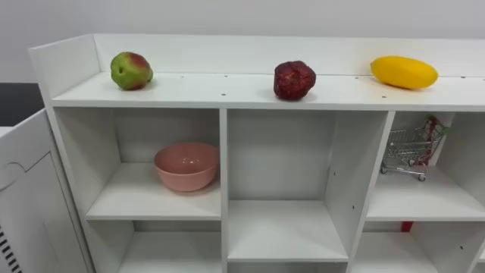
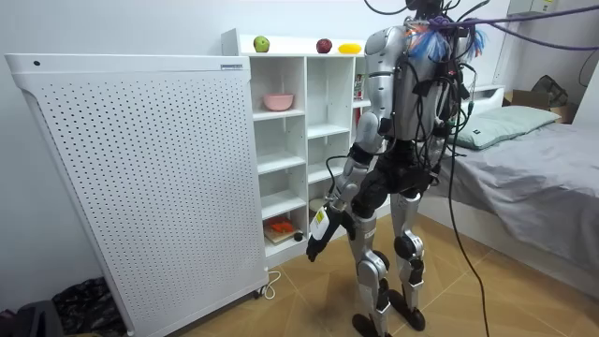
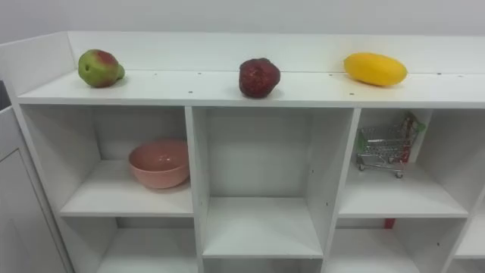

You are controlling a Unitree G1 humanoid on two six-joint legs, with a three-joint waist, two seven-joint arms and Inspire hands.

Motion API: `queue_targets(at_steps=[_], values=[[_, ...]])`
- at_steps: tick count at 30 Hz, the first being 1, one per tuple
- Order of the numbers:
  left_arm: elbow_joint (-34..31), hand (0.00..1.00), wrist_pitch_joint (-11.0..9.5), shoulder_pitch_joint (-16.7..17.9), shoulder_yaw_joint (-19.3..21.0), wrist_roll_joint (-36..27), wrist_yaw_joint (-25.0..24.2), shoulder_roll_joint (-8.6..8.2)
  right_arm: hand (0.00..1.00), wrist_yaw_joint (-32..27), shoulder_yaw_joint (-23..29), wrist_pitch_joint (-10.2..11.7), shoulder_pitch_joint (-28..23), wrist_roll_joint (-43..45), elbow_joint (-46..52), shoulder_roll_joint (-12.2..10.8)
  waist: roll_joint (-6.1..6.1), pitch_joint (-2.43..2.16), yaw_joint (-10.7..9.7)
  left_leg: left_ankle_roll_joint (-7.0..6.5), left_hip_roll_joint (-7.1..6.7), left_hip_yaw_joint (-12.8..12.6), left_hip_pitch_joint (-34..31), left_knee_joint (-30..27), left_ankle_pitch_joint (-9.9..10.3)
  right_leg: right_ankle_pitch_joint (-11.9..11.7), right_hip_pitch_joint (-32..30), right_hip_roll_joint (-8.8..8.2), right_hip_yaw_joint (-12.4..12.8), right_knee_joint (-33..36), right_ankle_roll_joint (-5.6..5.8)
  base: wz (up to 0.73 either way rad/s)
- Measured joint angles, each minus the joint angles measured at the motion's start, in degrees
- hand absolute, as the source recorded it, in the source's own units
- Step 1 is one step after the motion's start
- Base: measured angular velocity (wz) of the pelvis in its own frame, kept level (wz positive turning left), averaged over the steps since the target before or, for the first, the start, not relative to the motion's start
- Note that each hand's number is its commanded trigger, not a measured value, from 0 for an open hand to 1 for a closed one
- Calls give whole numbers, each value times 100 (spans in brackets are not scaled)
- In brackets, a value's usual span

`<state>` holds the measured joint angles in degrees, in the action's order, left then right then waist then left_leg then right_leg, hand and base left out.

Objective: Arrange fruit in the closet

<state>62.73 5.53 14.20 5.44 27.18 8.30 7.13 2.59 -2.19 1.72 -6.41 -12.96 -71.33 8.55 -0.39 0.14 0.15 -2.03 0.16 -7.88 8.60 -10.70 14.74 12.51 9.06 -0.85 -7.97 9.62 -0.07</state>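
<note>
Landmark: white open-fronted shelf unit (image 1: 224,152) of square compartments, serving as the closet; every place below is given from it.
Robot: stands upright close before the unit, facing it, with a grey-covered bed (image 2: 533,159) to its right.
Left hand: the left hand (image 2: 316,236) hangs low at the robot's side, level with the unit's lower compartments and apart from them; it is open and holding nothing.
Fruit on the top board: a round green-and-red fruit (image 1: 131,70) lies towards the unit's left end, a knobbly dark red fruit (image 1: 294,80) sits above the middle column, and a smooth oblong yellow fruit (image 1: 404,72) lies towards the right end. All three are well apart.
Upper left compartment: a pale pink bowl (image 1: 186,166) sits there, empty as far as can be seen.
Upper middle compartment: bare.
Upper right compartment: a small wire shopping cart (image 1: 409,152) stands on the shelf.
Beside the unit: a tall white perforated panel (image 2: 140,178) stands just to its left.
Progress: judged as barely begun. All three fruits sit loose on the top board and none is inside a compartment or the bowl.
Left to do: probably reach up for one fruit and carry it down into the shelves, then do the same for the others.
</note>
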Motion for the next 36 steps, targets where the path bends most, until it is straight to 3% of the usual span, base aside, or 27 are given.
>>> queue_targets(at_steps=[8, 14, 20, 25, 36], values=[[-34, 0, 11, -8, 5, -2, 4, 0, 0, -91, -2, -3, -18, -96, 0, -14, -22, 4, 3, 0, 0, -3, 6, -14, 0, -2, 1, -3, -1, 3, -1, 0], [50, 0, -31, -19, 10, -36, 86, -29, 0, -329, 34, -11, -44, -678, -53, -22, -37, 8, -5, 0, -1, -1, 8, -16, 0, -5, 11, -5, -11, 5, 0, 0], [91, 0, -108, -20, 142, -53, 220, -85, 0, -777, 702, 1, -20, -968, 291, -31, -83, 22, -73, 0, -1, -11, 78, -13, -1, -4, 92, -4, -8, 1, 0, 0], [75, 0, -218, -19, 364, -58, 318, -57, 0, -1477, 1262, 35, 105, -956, 1268, -25, -69, 14, -133, -2, -2, -13, 110, -28, -2, -5, 97, -5, 2, 19, -1, 0], [-8, 0, -241, 88, 308, -59, 504, -52, 0, -2748, 1238, 157, 205, -486, 4803, -10, -89, 8, -104, -1, -2, -72, 89, 18, -3, -7, -5, 6, 74, 5, -1, -3]])
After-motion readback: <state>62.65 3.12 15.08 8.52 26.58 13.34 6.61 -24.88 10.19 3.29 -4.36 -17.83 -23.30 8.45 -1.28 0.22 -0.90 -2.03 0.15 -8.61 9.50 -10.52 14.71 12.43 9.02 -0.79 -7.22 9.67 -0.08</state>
